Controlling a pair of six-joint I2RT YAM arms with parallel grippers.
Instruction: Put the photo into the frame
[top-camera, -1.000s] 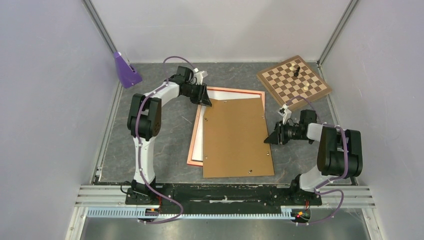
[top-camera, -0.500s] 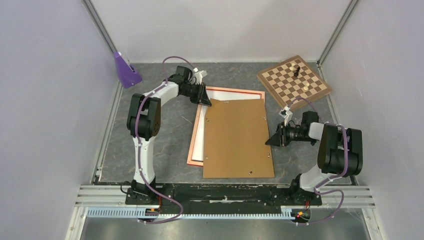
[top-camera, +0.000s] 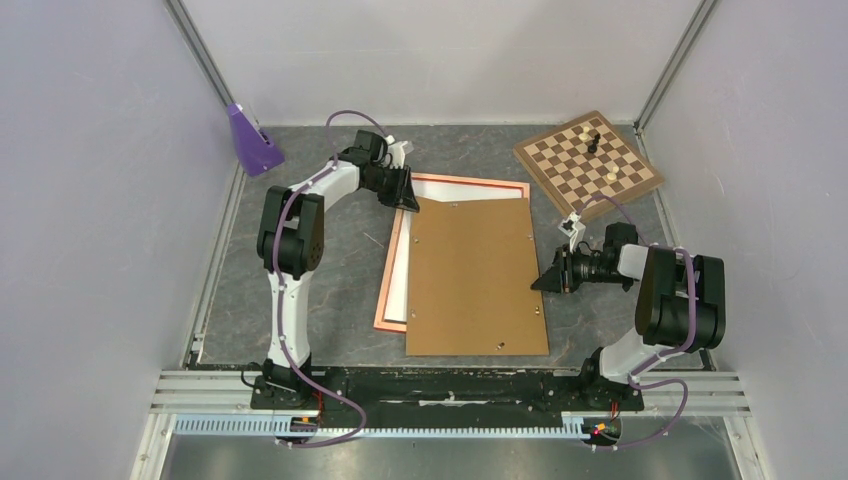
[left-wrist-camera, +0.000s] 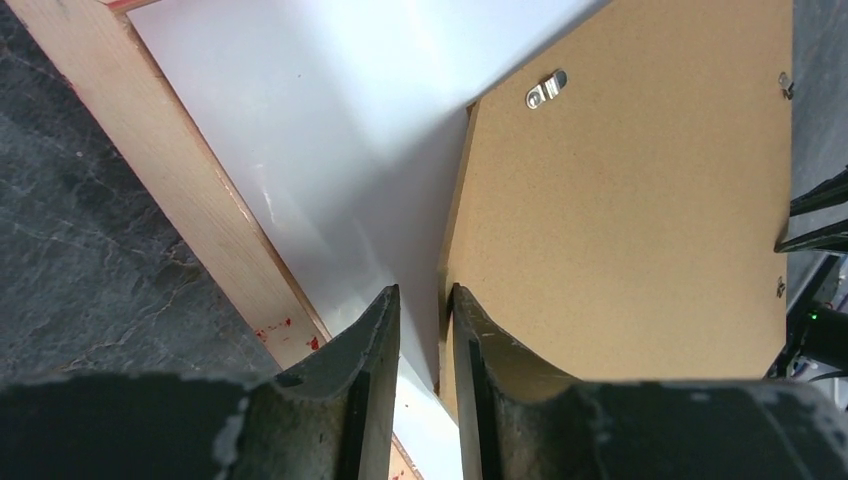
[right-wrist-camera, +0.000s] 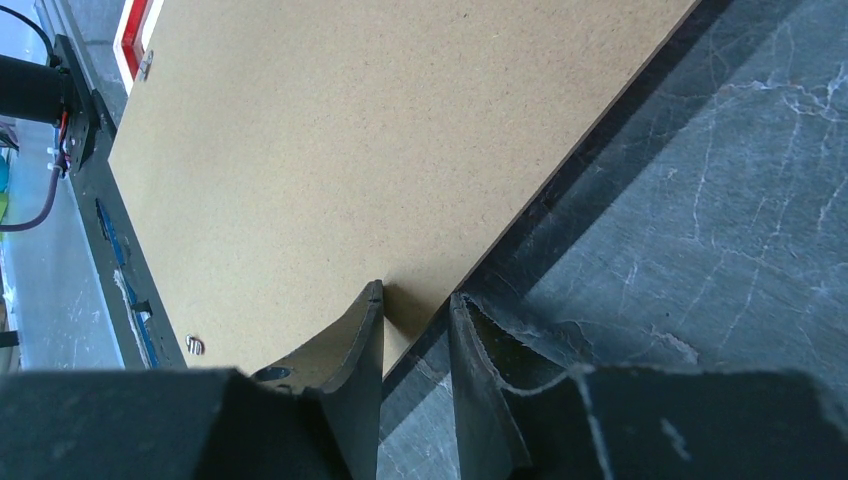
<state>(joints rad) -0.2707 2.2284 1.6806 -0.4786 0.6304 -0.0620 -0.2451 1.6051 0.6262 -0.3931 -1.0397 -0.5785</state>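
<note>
I am holding my left gripper (top-camera: 412, 200) at the far left corner of the brown backing board (top-camera: 475, 275), and my right gripper (top-camera: 540, 282) at the board's right edge; in each wrist view the jaws are standing only a narrow slot apart with the board's edge running into that slot, and I cannot tell whether either pair is actually pinching it.

The photo (top-camera: 398, 285) is lying white back up inside the frame (top-camera: 470, 181), which is resting face down in the middle of the table (top-camera: 340, 260); only strips of the photo are showing along the left and far rails, the rest being covered by the board, which is sitting skewed and overhanging the frame's near edge.

I am judging the photo to be light, limp, smooth and easy to crease or smudge; I would be touching it only at its margins, or leaving it flat. The board is looking stiff and light, so its thin edges are the place to hold; the frame is looking slight enough to slide if I am pushing sideways.
</note>
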